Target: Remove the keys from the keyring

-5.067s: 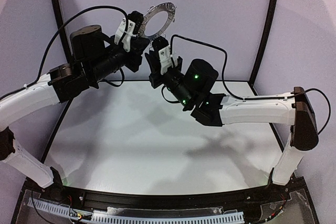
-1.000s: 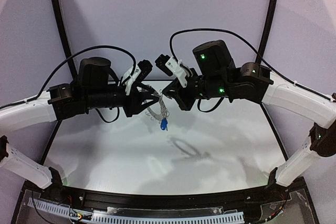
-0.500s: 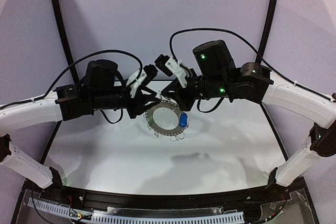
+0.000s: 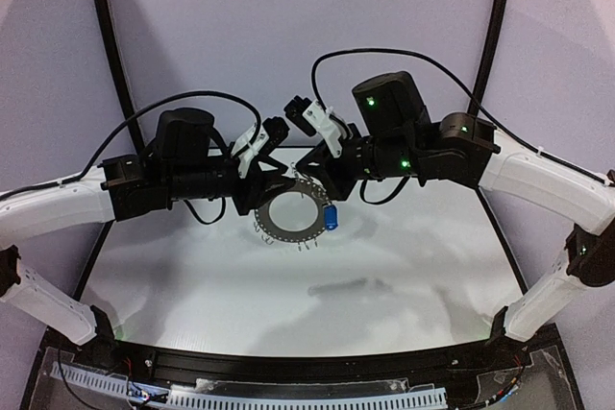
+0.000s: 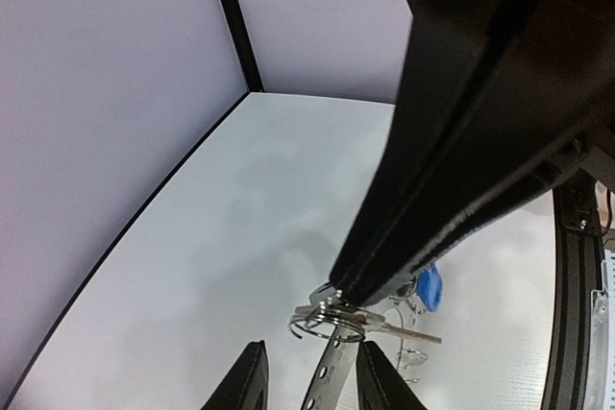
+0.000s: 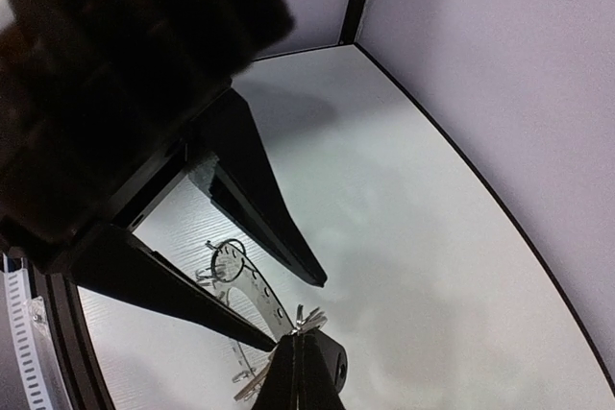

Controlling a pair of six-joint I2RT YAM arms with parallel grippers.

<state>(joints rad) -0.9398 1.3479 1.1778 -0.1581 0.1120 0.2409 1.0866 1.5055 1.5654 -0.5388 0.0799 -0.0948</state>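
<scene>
The keyring [image 4: 279, 230] is a flat grey disc with wire loops on its rim, held tilted in the air above the table. The blue-headed key [image 4: 332, 216] hangs at its right edge; in the left wrist view its head [image 5: 430, 287] and a silver shaft [image 5: 411, 333] show. A black key head [image 6: 333, 372] sits beside my right gripper [image 6: 296, 357], which is shut on the ring's rim [image 6: 252, 287]. My left gripper [image 5: 315, 376] is open, its fingers either side of the ring plate [image 5: 332, 372]. In the top view both grippers, left [image 4: 279, 178] and right [image 4: 309, 182], meet at the ring's far edge.
The white table [image 4: 384, 276] lies below the ring. Black frame posts [image 4: 108, 36] stand at the back corners against lilac walls. The right arm's cable [image 4: 404, 60] loops above its wrist.
Five seconds ago the ring was high at the back wall. One second ago it hung edge-on with the blue key below; it has since swung face-on and risen slightly.
</scene>
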